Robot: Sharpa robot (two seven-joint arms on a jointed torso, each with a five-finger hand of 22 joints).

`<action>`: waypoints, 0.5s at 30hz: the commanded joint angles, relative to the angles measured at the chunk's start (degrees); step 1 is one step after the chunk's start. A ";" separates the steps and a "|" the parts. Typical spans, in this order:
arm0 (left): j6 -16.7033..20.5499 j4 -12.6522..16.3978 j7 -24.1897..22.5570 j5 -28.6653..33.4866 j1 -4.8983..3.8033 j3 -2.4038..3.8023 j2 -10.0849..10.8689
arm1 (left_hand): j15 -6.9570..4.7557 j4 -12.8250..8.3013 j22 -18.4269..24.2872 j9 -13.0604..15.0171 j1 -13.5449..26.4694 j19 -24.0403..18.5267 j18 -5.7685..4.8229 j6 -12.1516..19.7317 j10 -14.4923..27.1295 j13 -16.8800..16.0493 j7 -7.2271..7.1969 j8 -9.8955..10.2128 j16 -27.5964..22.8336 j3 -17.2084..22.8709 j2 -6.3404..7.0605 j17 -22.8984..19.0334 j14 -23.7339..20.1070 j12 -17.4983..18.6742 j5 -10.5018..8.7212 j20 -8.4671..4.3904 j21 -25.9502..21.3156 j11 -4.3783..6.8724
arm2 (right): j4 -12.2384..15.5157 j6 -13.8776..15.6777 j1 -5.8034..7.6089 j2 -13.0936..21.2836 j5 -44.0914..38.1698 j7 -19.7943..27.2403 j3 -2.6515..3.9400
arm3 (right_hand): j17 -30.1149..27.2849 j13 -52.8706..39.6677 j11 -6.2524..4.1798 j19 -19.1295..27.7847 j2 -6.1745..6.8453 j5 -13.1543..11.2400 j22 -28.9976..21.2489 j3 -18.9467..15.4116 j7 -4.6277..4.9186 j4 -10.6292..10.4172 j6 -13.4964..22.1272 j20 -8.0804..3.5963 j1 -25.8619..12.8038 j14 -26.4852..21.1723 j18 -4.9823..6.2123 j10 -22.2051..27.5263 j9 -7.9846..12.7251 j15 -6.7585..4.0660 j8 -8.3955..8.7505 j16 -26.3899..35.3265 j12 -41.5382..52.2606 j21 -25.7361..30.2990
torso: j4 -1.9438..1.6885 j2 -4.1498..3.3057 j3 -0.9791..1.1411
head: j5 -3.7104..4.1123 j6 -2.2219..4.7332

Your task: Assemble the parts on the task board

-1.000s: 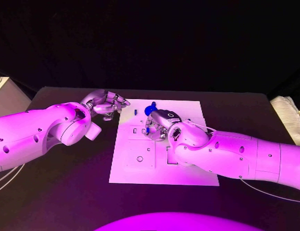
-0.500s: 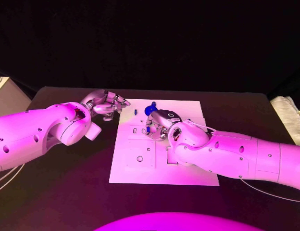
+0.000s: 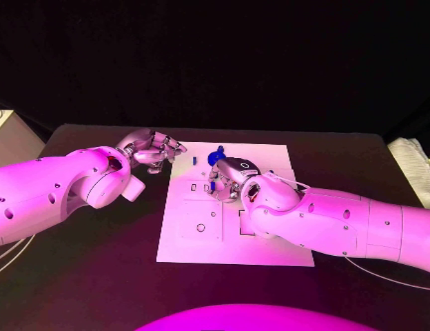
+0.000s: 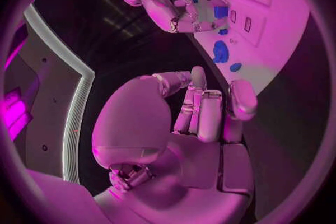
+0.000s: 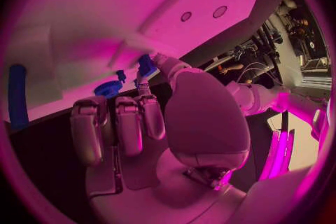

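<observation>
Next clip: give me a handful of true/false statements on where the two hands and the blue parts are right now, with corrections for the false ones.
1. The right hand is over the task board. True.
2. The left hand holds a blue part. False: its fingers are curled in with nothing in them, as the left wrist view shows.
3. The left hand is beside the board's far left corner, over the black table. True.
4. Every blue part lies off the board on the table. False: the round blue part and the small blue part lie on the white board.
5. The two hands touch each other. False: they are apart.
</observation>
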State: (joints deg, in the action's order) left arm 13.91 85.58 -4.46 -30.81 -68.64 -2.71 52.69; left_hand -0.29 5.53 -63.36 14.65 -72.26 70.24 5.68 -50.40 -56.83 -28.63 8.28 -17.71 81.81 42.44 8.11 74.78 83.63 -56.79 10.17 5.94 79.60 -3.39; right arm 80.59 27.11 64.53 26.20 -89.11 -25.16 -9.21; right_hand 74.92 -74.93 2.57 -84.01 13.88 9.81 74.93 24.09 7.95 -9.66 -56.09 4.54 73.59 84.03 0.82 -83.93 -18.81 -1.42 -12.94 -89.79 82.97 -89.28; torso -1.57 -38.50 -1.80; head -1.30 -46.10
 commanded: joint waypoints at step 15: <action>-1.06 -0.49 0.57 -0.13 -0.06 0.05 -0.60 | 0.78 0.74 -1.30 -0.30 1.73 1.43 -0.26 1.26 -0.98 0.06 1.24 0.85 0.99 -2.81 1.27 1.35 1.29 0.04 -0.19 0.23 0.65 -1.06 | 3.52 8.62 0.31 2.66 1.21 5.08 0.15 | 14.87 -7.57 2.42 -5.47 -1.89 -5.97 14.39 -20.74 1.96 -7.17 6.50 1.74 5.34 5.91 -0.51 1.24 2.62 2.00 4.73 -0.10 -2.44 0.59 | 0.18 0.33 0.10 | -0.21 0.50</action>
State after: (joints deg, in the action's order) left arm 13.68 85.11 -4.12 -30.85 -68.64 -2.72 52.28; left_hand 0.15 6.13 -64.54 14.36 -70.97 71.30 5.68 -49.26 -57.69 -28.63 9.40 -16.82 82.48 39.97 9.40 74.95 84.06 -56.79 10.17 6.17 80.05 -4.26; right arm 83.55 31.64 64.63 28.52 -88.72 -23.20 -9.16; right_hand 74.91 -74.93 4.67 -84.01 12.01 3.89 74.92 3.55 9.99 -16.80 -49.97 5.77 78.52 83.96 0.82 -82.54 -16.23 0.14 -8.40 -89.79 80.73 -88.99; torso -1.54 -38.40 -1.79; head -1.40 -45.80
